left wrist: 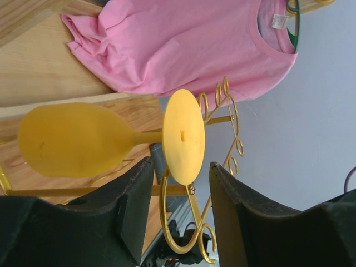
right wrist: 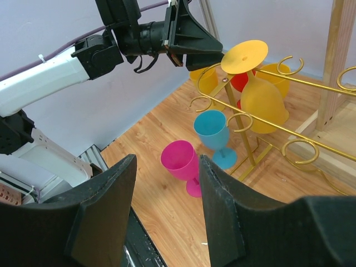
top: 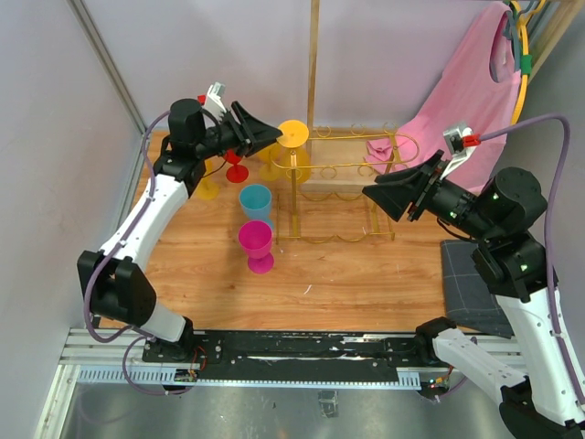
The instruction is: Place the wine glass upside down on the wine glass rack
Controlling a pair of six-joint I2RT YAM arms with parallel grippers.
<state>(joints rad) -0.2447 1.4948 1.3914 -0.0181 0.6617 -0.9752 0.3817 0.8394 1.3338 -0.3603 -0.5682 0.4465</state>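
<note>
The desk (top: 347,283) is pale wood with plank grain. A soft pink shirt (top: 457,91) hangs crumpled at its 1 o'clock corner. The rack (top: 347,166) stands toward 12 o'clock, a frame of thin gold wire with curled loops along its top rails and straight upright legs.

The right tool (top: 373,195) hovers at the rack's 3 o'clock end, its black fingers spread with nothing between them. The left tool (top: 274,137) is at the 9 o'clock end, its fingers also spread and apart from the foot they flank.

The glass (top: 292,133) hangs upside down in that left end of the rack. It is matte yellow plastic, with its flat round foot on top of the rail and its rounded bowl below. At the rack's 8 o'clock a blue goblet (top: 256,199) and a magenta goblet (top: 255,240) stand upright on the desk.
</note>
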